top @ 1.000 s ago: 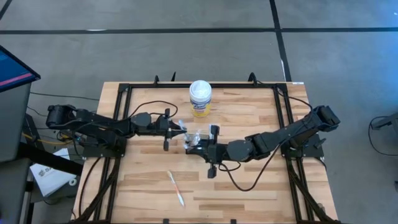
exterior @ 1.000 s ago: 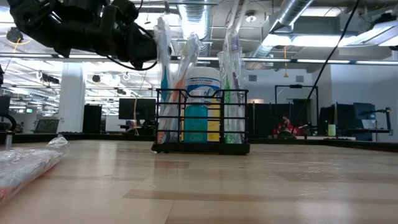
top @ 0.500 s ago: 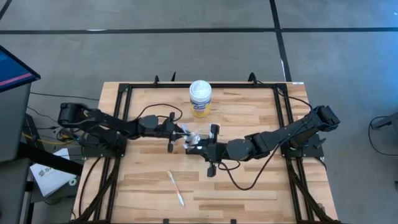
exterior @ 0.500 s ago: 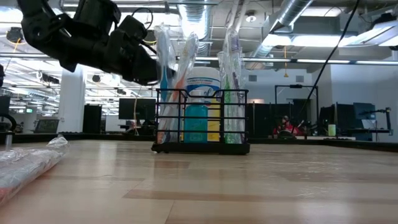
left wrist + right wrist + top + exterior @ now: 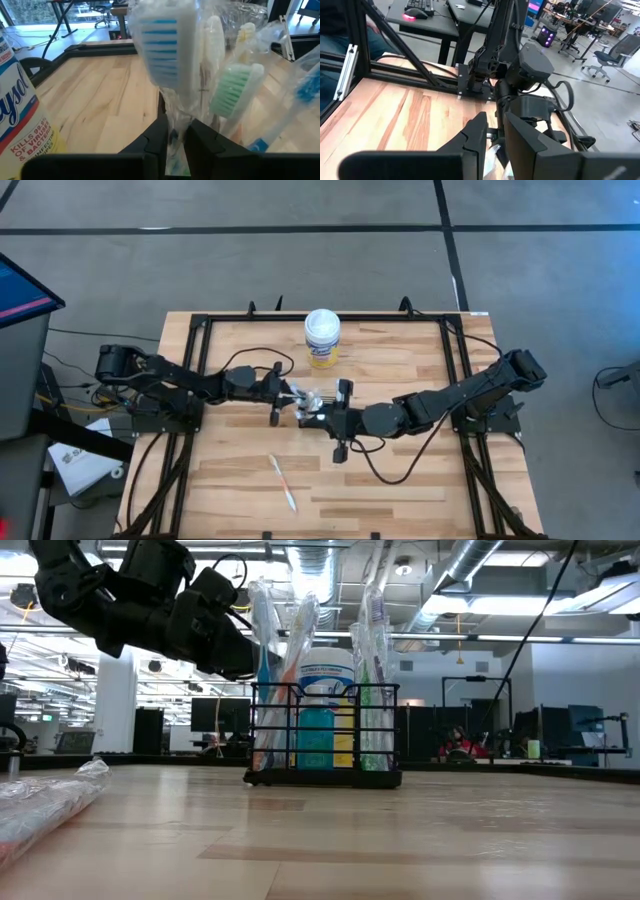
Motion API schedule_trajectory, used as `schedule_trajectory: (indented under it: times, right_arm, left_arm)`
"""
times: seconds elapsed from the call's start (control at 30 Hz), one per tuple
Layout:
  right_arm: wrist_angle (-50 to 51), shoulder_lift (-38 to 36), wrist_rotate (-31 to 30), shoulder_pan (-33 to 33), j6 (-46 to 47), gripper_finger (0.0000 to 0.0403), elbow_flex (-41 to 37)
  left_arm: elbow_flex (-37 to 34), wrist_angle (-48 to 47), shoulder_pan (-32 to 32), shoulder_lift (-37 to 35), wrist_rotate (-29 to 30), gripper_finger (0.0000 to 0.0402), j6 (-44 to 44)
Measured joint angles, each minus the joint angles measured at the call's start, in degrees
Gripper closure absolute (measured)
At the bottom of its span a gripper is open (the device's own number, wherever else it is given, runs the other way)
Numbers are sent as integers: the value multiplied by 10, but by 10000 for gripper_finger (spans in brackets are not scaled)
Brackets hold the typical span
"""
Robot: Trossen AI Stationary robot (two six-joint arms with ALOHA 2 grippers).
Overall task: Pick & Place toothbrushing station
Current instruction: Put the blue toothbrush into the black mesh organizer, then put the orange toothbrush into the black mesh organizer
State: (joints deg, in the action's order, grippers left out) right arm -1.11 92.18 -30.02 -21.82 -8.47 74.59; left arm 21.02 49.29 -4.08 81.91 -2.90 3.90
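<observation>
From above I see the toothbrushing station [image 5: 313,402] at the middle of the table, just below the white canister [image 5: 322,338], with both arms converging on it. My left gripper [image 5: 290,393] comes in from the frame's left and sits at the holder's left end. My right gripper [image 5: 327,414] reaches in from the right and hovers well above the holder. The left one is nearer.

In the low view the station [image 5: 325,736] stands upright at centre frame, wrapped toothbrushes rising from it, the left gripper [image 5: 240,650] up at their tops.

In the left wrist view, the fingers [image 5: 159,135] pinch the clear wrap of a white toothbrush [image 5: 165,50], but they are starting to open and let that brush go.

The right fingers [image 5: 479,132] stand narrowly apart, with some clear wrap between them. Whether they hold anything, I cannot tell. From above the holder's mesh is mostly hidden under brushes and grippers.
</observation>
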Motion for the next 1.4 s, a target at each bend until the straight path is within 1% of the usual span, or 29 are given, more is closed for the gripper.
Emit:
schedule_trajectory:
  times: [0.1,0.23,0.57,0.7,0.87,1.0,1.17,1.27,1.4]
  right_arm:
    - [8,0,0,0,9,344,0]
    - [8,0,0,0,10,344,0]
    - [8,0,0,0,10,344,0]
    - [9,0,0,0,10,344,0]
    - [10,0,0,0,10,344,0]
    - [12,0,0,0,10,344,0]
    - [14,0,0,0,10,344,0]
    - [17,0,0,0,10,344,0]
    - [17,0,0,0,10,344,0]
  left_arm:
    - [0,-1,0,0,4,344,-4]
    - [0,-4,0,0,34,329,-5]
    - [-15,-17,-4,-1,43,274,-23]
    - [-34,-18,-13,-26,46,250,-29]
    - [-65,-17,-12,-90,38,228,-45]
    - [-101,-22,-4,-137,29,222,-59]
    - [-144,-35,16,-180,29,228,-70]
    - [-163,-36,30,-189,15,233,-92]
    - [-175,-41,53,-180,-22,238,-130]
